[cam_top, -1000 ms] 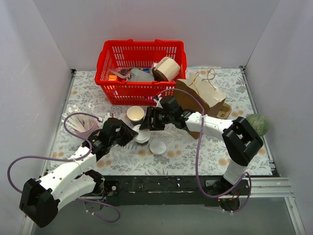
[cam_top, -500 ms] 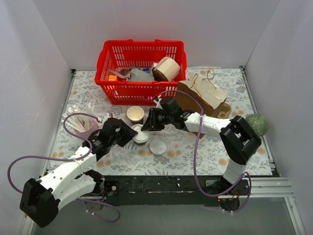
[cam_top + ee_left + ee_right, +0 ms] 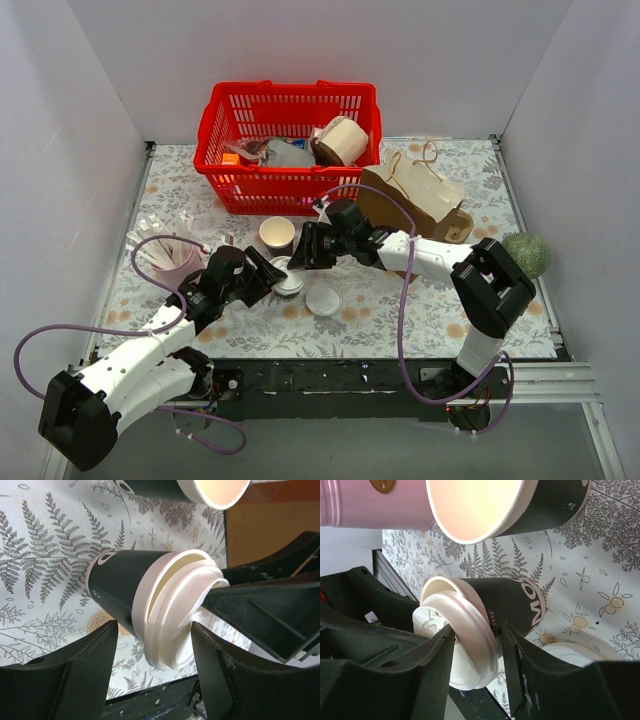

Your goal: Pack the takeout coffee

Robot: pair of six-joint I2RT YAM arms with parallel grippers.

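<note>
We see the takeout coffee [image 3: 288, 280] standing up on the leafy cloth [image 3: 420, 310], near the middle of the table and in front of the red basket [image 3: 290, 185]. It is a dark cup. Its white lid [image 3: 175, 615] sits crooked on top, so a bit of the pale rim shows at one side. We cannot see what is in it.

The left gripper [image 3: 264, 270] is at the cup's left and the right gripper [image 3: 300, 255] is at its right, so the cup is between them. Both are turned on their sides, with one finger up by the lid and the other lower, by the dark wall. Both sets of jaws are apart and have hold of nothing. In the right wrist view the upper finger seems to touch the lid's edge.

Just behind the coffee stands a second dark cup [image 3: 277, 233] with no lid, and we see only its pale cream inside. A loose lid [image 3: 323, 298] lies flat just right of the coffee.

The basket holds a pale brown roll [image 3: 342, 140], a grey bag [image 3: 285, 155] and a small orange thing [image 3: 230, 158]. A brown paper bag [image 3: 420, 200] with string handles is at its right, and we cannot see inside it. A pink cup [image 3: 172, 262] at the left holds white sticks [image 3: 155, 245]. A green ball [image 3: 530, 253] sits at the far right
</note>
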